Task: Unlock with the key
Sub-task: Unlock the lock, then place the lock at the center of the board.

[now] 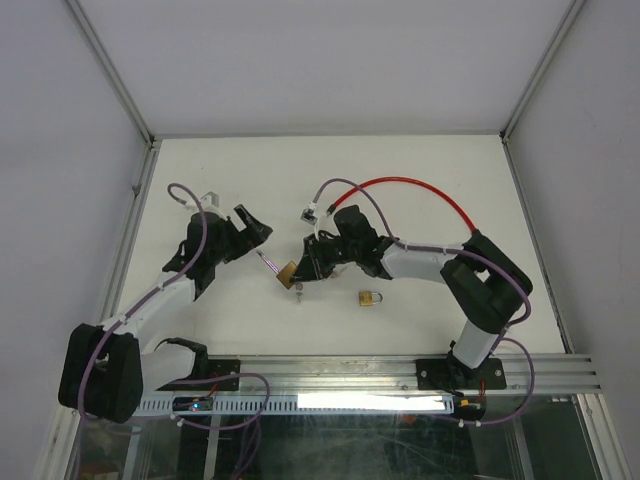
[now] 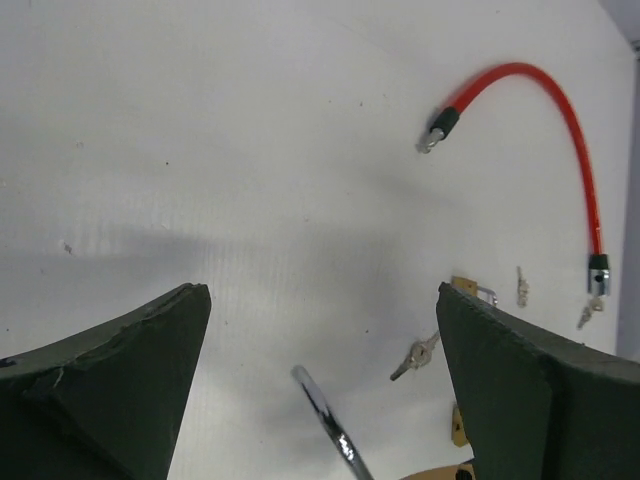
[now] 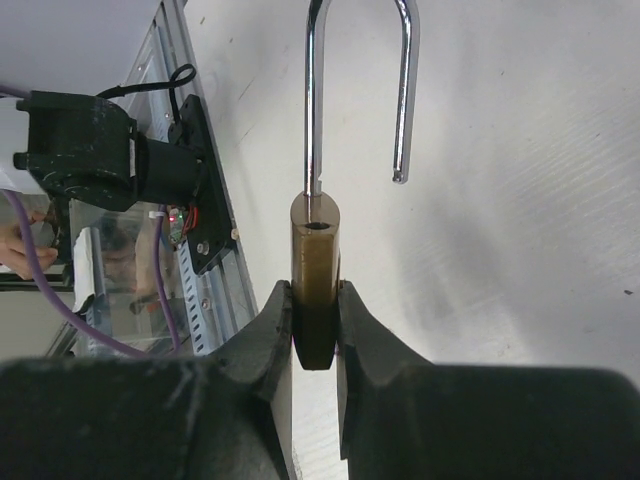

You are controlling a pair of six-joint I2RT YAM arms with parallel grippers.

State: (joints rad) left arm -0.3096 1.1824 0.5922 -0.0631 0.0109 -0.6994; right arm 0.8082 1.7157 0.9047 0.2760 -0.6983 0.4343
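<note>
1. right claw (image 3: 315,305): pressed together on the brass body of the padlock (image 3: 315,250). it pinches the broad faces low down, so only the lower part of the body sits between the pads.
2. risk a: the grip is shallow and the brass looks smooth. a sideways pull on the shackle (image 3: 316,100) could twist or slide the padlock out of the pads.
3. risk b: one leg of the shackle stands free of the body. a push along its length might snap it home and relock it.
4. risk c: left claw (image 2: 322,300), spread wide and holding nothing, straddles the shackle's end. closing off-centre could knock the shackle aside instead of gripping it.
5. position: the padlock body lies inside the right claw. the shackle points away from it towards the left claw, and its end sits between that claw's fingers, touching neither.
6. loose keys (image 2: 415,358) lie on the table (image 1: 200,180) near the padlock, held by neither claw. whether a key sits in the lock cannot be told.
</note>
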